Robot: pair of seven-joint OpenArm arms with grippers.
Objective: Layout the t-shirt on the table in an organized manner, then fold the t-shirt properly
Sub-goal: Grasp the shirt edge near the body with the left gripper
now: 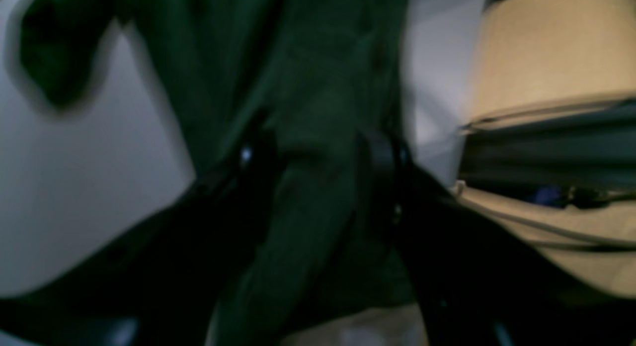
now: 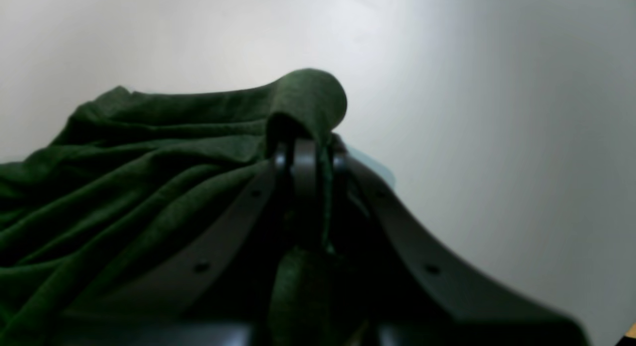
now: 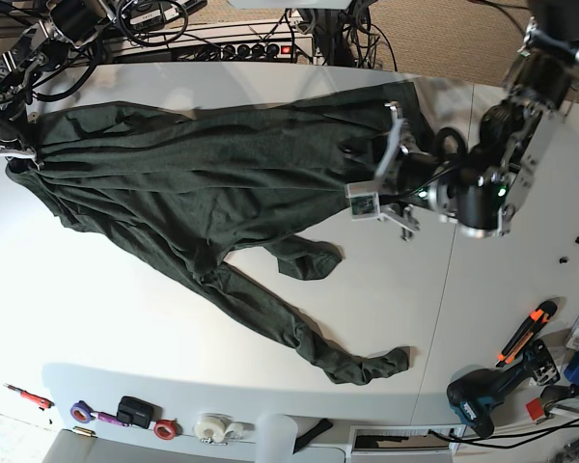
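The t-shirt (image 3: 203,174) lies stretched across the far half of the white counter (image 3: 125,318), with a long twisted part trailing toward the near edge. The right claw (image 2: 310,154) is clamped tight on a fold of cloth at one end. At the other end the left claw (image 1: 318,152) is moving above the cloth, its partly parted fingers empty. Near the front edge sit tape rolls (image 3: 212,427), a drill (image 3: 487,394) and an orange-handled tool (image 3: 526,330), well apart from the shirt.
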